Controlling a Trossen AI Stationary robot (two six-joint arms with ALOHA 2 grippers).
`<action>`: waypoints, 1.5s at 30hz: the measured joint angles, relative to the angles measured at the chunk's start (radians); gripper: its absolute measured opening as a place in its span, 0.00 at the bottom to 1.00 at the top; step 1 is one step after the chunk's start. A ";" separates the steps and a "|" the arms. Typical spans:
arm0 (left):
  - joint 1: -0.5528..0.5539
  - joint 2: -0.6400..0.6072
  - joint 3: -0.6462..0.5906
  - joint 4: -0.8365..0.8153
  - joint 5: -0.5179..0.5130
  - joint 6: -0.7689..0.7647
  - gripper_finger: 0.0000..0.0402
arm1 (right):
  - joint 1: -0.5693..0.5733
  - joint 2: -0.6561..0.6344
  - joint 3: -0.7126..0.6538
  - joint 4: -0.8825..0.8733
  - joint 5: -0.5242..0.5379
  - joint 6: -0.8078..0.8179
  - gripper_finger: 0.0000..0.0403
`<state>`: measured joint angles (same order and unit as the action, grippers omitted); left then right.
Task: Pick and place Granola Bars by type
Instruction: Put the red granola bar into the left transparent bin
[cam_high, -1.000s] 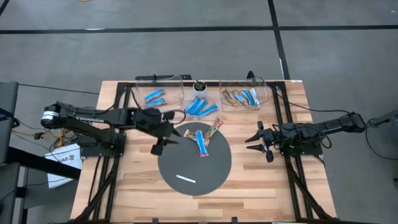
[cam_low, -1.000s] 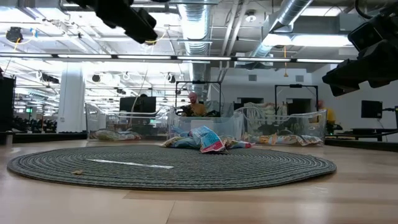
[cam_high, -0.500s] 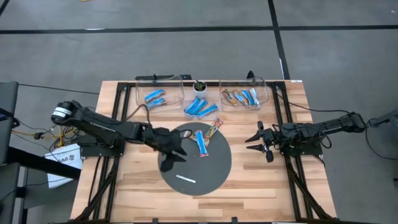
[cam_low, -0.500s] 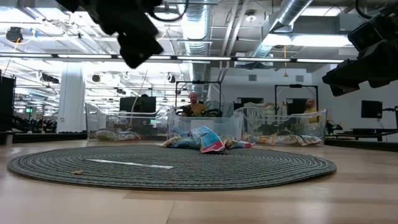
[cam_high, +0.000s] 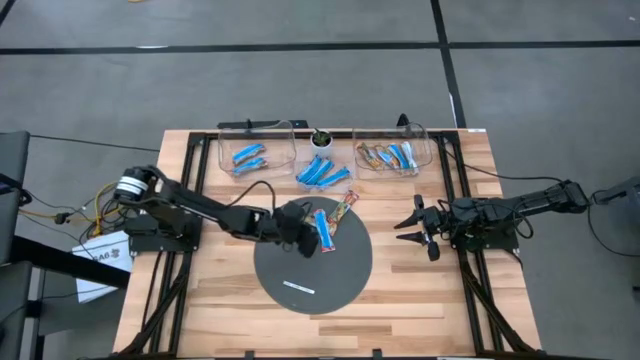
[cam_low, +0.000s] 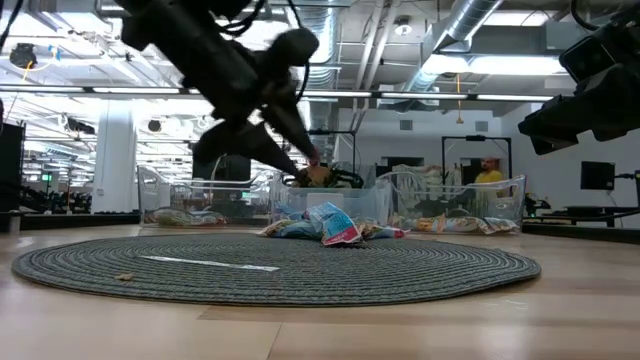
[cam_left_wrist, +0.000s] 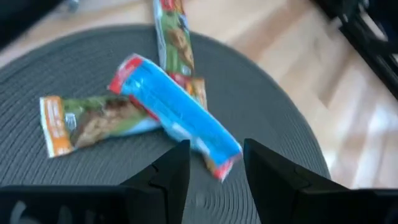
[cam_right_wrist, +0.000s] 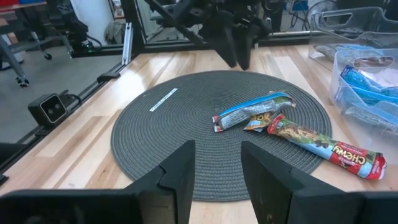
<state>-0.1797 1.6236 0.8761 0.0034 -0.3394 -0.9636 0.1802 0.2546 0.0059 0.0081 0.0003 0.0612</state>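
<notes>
So this one's the approach-to-pick step. The left hand (cam_high: 305, 228) hovers over the round dark mat (cam_high: 300, 275), right next to the little pile of three bars lying there: a blue bar (cam_left_wrist: 177, 112) on top, crossed over two brown-and-green ones (cam_left_wrist: 87, 121). In the left wrist view its fingers (cam_left_wrist: 168, 177) are spread apart with nothing between them, and the near end of the blue bar sits just in front of the gap, so I'd say blue is the target.

The rest of the sorting looks well underway (judging by the bins). At the back of the tabletop (cam_high: 420, 300) there's a clear bin (cam_high: 228, 150) with a few blue bars, another clear bin (cam_high: 428, 148) with mixed brown and blue-and-white ones, and a third clear bin of blue bars (cam_high: 322, 173) between those two bins.

The right hand (cam_high: 412, 228) waits off the mat's right side. Its fingers are parted and it's holding nothing.

Next move, as I see it: drop the left hand down so the fingers straddle the blue bar across its narrow width, then pinch. Tricky bit is that it rests on the other two, so a low or sloppy close could grab a brown wrapper too, or just shove the pile around. After that it goes to the bin with the other blue ones.
</notes>
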 joint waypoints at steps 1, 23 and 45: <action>-0.003 0.021 0.019 0.000 -0.025 -0.020 0.35 | 0.000 0.000 0.000 0.000 0.000 0.000 0.31; 0.016 0.252 0.342 -0.362 -0.107 -0.335 0.42 | 0.000 0.000 0.000 0.002 0.000 0.000 0.31; 0.076 0.359 0.355 -0.348 0.013 -0.360 0.48 | 0.000 0.034 0.000 0.020 0.001 0.000 0.31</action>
<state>-0.1036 1.9827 1.2316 -0.3443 -0.3260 -1.3235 0.1802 0.2891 0.0059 0.0279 0.0010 0.0615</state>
